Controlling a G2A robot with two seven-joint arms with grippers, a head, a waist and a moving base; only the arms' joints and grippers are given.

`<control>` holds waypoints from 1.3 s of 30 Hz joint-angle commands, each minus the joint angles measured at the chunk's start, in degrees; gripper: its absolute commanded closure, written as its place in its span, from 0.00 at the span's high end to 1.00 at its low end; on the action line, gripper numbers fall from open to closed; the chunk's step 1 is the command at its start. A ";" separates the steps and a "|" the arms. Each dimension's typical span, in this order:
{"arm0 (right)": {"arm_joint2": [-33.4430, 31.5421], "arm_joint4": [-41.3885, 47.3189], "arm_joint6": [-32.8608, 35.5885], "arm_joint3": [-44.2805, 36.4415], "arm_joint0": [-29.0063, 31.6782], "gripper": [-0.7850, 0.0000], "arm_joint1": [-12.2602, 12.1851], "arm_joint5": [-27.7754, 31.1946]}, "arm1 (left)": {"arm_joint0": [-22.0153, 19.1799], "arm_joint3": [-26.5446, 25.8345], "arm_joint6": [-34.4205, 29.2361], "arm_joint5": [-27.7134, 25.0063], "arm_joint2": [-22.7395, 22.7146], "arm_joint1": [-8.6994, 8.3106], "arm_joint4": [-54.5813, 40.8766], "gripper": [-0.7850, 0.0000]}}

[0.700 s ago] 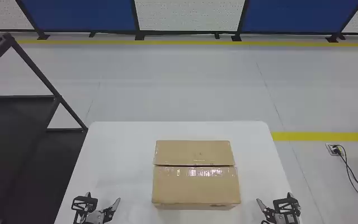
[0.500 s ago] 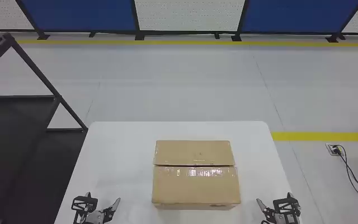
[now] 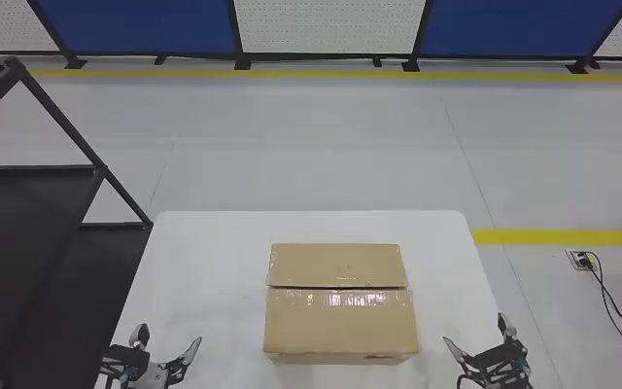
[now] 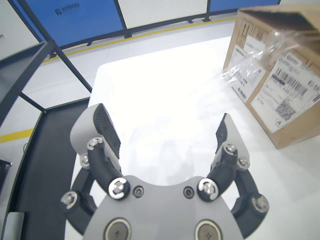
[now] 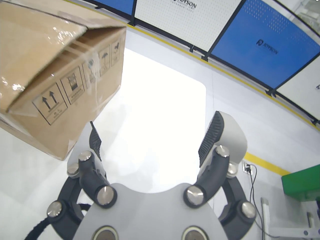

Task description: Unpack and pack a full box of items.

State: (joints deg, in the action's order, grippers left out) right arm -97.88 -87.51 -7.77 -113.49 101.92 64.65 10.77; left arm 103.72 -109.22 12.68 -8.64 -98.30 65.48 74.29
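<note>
Closed box with both arms at the near edge of the table, as I see it from my station.

The box point(image 3: 340, 301), brown cardboard, stands on the white table point(image 3: 204, 282). It is centred from side to side and sits towards the near edge. Its top flaps are down, and clear tape point(image 3: 340, 298) runs along the seam. In the left wrist view a crinkled end of that tape stands off the side that carries printed labels. In the right wrist view the edge of one top flap sits slightly lifted at the corner.

My left gripper point(image 4: 162, 116) hangs over bare table near the near left corner. It is beside the box and well apart from it, and its jaws are spread wide.

My right gripper point(image 5: 155, 121) hangs near the near right corner, closer to the box but not touching it. Its jaws are likewise spread wide.

A black rack point(image 3: 58, 204) stands on the floor left of the table. Blue and white panels point(image 3: 330, 24) close the far side of the room, with a yellow line point(image 3: 292, 73) on the floor before them.
</note>
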 commanded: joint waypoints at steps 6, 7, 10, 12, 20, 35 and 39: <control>-4.56 -2.53 5.19 -6.74 -1.34 1.00 -0.85 8.83 | -0.29 -1.62 5.34 -14.54 -5.07 -0.97 0.08 1.00; -4.78 -2.63 5.55 -6.92 -1.46 1.00 -0.91 9.47 | -0.68 -1.35 5.29 -16.37 -5.84 -1.15 0.59 1.00; -4.78 -2.63 5.55 -6.92 -1.46 1.00 -0.91 9.47 | -0.82 -1.30 5.18 -16.48 -6.17 -1.20 0.99 1.00; -4.78 -2.63 5.55 -6.92 -1.46 1.00 -0.91 9.47 | -0.82 -1.30 5.18 -16.48 -6.17 -1.20 0.99 1.00; -4.28 -4.54 6.28 -5.64 -3.17 1.00 -0.98 9.04 | -2.94 0.41 1.22 -16.39 -4.40 -1.00 -4.03 1.00; -0.87 -17.11 -5.64 1.28 -20.53 1.00 -3.17 24.99 | -10.31 0.81 -9.76 -32.49 -6.27 -2.21 -17.91 1.00; -0.87 -17.11 -5.64 1.28 -20.53 1.00 -3.17 24.99 | -10.31 0.81 -9.76 -32.49 -6.27 -2.21 -17.91 1.00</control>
State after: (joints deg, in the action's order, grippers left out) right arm -98.77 -104.74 -13.46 -112.16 81.36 61.47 35.74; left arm 93.41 -108.43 2.90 -41.14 -104.58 63.27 56.37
